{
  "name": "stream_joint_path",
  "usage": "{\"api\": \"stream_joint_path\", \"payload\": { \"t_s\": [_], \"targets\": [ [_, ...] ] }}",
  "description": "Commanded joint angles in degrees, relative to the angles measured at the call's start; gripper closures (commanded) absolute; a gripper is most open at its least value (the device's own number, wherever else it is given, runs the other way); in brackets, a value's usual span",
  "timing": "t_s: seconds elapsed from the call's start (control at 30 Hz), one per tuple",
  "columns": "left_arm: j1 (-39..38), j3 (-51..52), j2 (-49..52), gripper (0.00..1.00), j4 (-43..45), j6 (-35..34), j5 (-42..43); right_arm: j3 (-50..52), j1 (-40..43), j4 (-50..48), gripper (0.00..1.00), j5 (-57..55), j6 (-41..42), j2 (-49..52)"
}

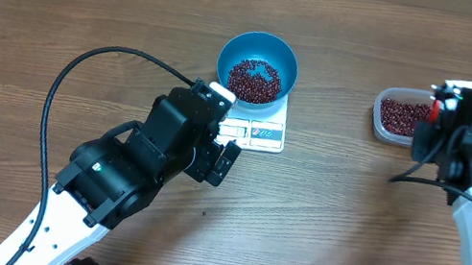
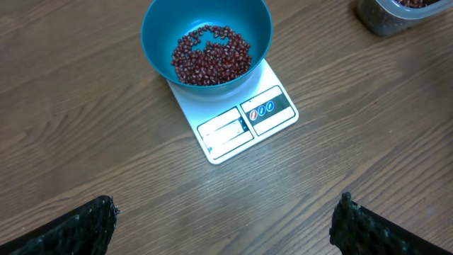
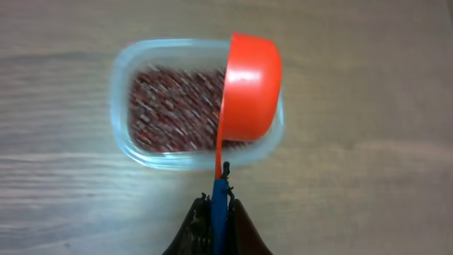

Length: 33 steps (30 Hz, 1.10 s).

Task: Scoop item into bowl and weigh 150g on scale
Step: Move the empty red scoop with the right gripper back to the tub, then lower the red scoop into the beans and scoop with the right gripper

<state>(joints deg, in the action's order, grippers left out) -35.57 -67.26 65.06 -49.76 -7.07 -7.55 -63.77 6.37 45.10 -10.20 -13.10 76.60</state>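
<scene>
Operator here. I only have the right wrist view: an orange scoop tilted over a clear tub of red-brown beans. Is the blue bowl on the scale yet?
Observer: Yes. The round bright blue bowl sits on the small flat white kitchen scale, with a shallow layer of dark red-brown beans in its bottom.
Operator: What is the left arm doing?
Observer: The left gripper hovers on the robot's side of the scale, fingers wide open, holding nothing.
Operator: Which way is the bowl from my tub?
Observer: To the robot's left of the clear rectangular plastic tub, with bare wooden table between tub and scale.
</scene>
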Motion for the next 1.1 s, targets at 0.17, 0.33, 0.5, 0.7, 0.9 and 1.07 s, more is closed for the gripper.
{"api": "stream_joint_path", "payload": {
  "t_s": [0.17, 0.33, 0.5, 0.7, 0.9, 1.07],
  "targets": [
    [0.3, -0.4, 0.2, 0.0, 0.1, 0.9, -0.5, -0.3, 2.3, 1.0, 0.96, 10.6, 1.5, 2.8],
    [0.3, -0.4, 0.2, 0.0, 0.1, 0.9, -0.5, -0.3, 2.3, 0.2, 0.96, 12.8, 1.5, 8.0],
    [0.3, -0.4, 0.2, 0.0, 0.1, 0.9, -0.5, -0.3, 2.3, -0.4, 0.96, 12.9, 1.5, 12.7],
    [0.3, -0.4, 0.2, 0.0, 0.1, 0.9, -0.5, -0.3, 2.3, -2.1, 0.96, 12.9, 1.5, 12.8],
    [0.3, -0.4, 0.2, 0.0, 0.1, 0.9, -0.5, -0.3, 2.3, -2.9, 0.83, 12.9, 1.5, 12.8],
    [0.3, -0.4, 0.2, 0.0, 0.1, 0.9, -0.5, -0.3, 2.3, -5.7, 0.82, 12.9, 1.6, 12.8]
  ]
}}
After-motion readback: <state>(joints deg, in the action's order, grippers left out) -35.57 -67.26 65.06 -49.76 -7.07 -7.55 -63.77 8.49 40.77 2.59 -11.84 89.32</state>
